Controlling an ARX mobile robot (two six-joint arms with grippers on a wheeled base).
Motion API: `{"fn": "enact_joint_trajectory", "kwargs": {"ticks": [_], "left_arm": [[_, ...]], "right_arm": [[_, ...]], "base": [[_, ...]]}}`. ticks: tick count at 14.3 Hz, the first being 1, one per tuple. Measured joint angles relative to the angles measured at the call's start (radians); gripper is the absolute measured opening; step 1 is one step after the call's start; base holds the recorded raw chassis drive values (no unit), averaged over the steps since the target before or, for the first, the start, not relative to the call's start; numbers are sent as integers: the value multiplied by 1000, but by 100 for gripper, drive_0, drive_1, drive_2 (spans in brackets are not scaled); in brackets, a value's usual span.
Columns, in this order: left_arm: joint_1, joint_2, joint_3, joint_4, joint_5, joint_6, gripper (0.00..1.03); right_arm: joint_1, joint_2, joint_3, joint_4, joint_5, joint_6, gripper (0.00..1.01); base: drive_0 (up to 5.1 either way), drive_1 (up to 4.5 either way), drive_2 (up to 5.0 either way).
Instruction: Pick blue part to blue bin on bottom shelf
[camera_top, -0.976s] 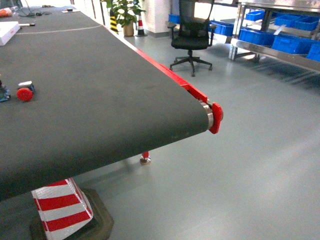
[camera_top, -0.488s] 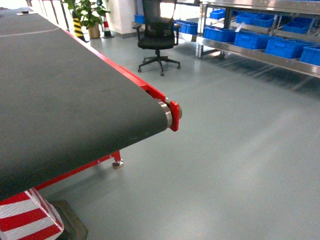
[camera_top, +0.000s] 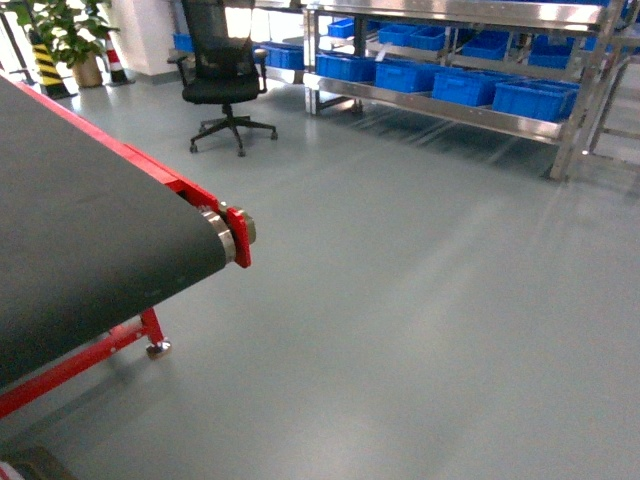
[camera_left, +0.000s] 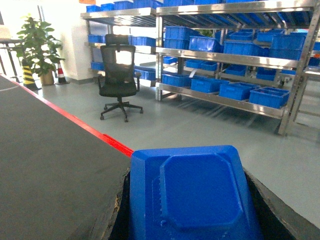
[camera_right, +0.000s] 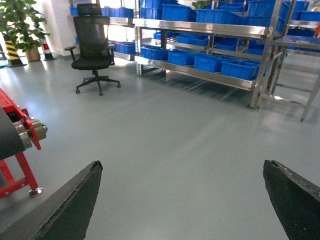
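Observation:
The blue part (camera_left: 195, 195), a chunky moulded block with an octagonal raised face, fills the bottom of the left wrist view. My left gripper (camera_left: 193, 200) is shut on it, dark fingers hugging both sides. My right gripper (camera_right: 182, 167) is open, nothing but grey floor between its fingers (camera_right: 75, 200). Across the floor stands the steel rack; its bottom shelf (camera_top: 440, 108) carries a row of blue bins (camera_top: 455, 85), which are also seen in the left wrist view (camera_left: 240, 90) and the right wrist view (camera_right: 210, 62). Neither gripper shows in the head view.
A dark conveyor belt (camera_top: 80, 230) with a red end bracket (camera_top: 238, 235) and red leg frame sits at left. A black office chair (camera_top: 225, 85) stands near the rack's left end. A potted plant (camera_top: 60, 30) and striped cone are far left. Open grey floor (camera_top: 420, 300) lies between.
The head view has swung right: the conveyor slid to the left edge, the striped base and belt objects left the frame, and the rack with blue bins now spans the top.

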Motion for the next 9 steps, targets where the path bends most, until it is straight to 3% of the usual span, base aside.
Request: {"fn": "enact_joint_trajectory", "kwargs": {"ticks": [9], "left_arm": [[0,0,0,0,0,0,44]], "right_arm": [[0,0,0,0,0,0,98]], "base": [[-145,-145,-145]]}}
